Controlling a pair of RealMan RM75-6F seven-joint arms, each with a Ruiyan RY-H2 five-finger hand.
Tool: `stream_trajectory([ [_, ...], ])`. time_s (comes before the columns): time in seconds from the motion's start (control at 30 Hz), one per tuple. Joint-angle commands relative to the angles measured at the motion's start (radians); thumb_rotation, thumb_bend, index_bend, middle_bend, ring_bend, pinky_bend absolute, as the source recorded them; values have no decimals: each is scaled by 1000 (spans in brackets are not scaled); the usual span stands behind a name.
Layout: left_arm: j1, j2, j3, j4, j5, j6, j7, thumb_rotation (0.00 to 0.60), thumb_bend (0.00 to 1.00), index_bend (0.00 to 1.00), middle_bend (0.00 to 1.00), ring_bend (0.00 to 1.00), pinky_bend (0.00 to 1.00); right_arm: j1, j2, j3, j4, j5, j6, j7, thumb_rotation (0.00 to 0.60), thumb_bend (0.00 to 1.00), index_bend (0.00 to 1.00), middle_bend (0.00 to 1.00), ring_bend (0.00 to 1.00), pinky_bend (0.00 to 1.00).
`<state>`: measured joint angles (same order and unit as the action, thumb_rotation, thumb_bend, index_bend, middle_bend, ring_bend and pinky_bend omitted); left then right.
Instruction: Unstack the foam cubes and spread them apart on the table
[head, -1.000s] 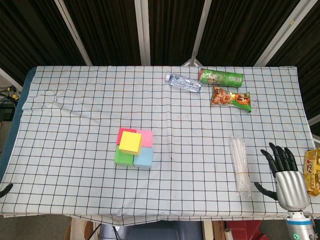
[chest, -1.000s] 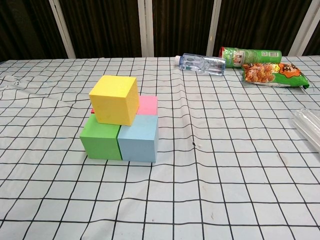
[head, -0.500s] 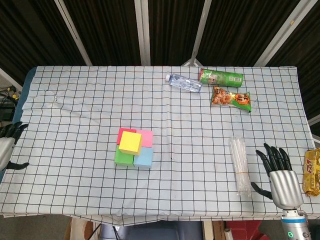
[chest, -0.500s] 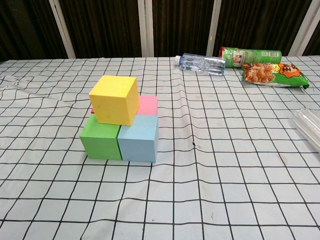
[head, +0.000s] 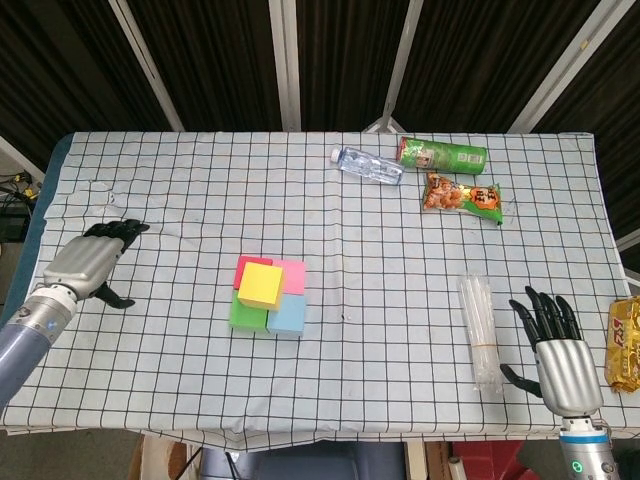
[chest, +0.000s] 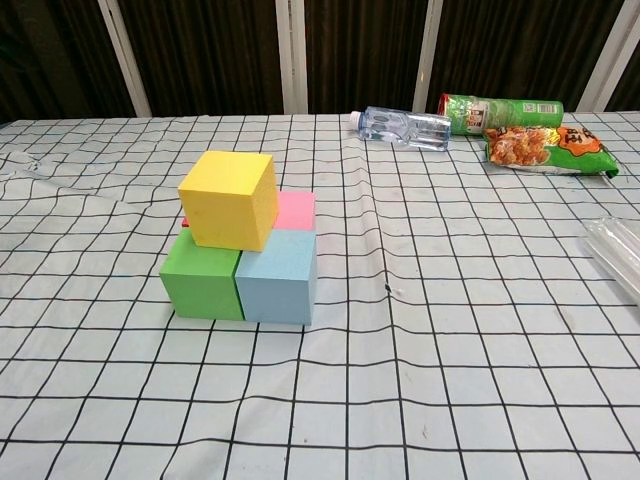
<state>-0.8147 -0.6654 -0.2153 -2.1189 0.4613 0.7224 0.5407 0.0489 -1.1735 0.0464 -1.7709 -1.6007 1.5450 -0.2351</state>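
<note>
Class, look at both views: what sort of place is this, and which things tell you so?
Probably a robot test bench: a grid-printed cloth over the table, stacked foam cubes as props, and a metal robot hand at the edge.

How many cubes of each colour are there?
Yellow cube: 1
Green cube: 1
Blue cube: 1
Pink cube: 1
Red cube: 1
Total: 5 cubes
</note>
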Motion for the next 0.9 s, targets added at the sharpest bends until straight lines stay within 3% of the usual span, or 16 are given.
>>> stream_trajectory([
  [0.03,-182,-103,52,-23,-175,56,131,600,0,0,0,0,1,1,0,1,0,2,-2,-1,600,59,170,43,64,0],
  [0.2,-279,-206,84,-7,-273,139,185,600,0,0,0,0,0,0,0,2,0,4,1,-2,600,59,170,43,64,0],
  [0.47,-353,-319,104,23,-322,204,211,600,0,0,0,0,0,0,3,4,0,9,1,4,600,58,170,43,64,0],
  [0.77,-384,-492,94,83,-213,314,206,600,0,0,0,0,1,-2,8,7,-2,17,2,11,600,59,170,43,64,0],
  [0.9,-388,-544,95,101,-182,340,204,600,0,1,5,2,49,-3,11,9,-4,24,3,16,600,59,170,43,64,0],
])
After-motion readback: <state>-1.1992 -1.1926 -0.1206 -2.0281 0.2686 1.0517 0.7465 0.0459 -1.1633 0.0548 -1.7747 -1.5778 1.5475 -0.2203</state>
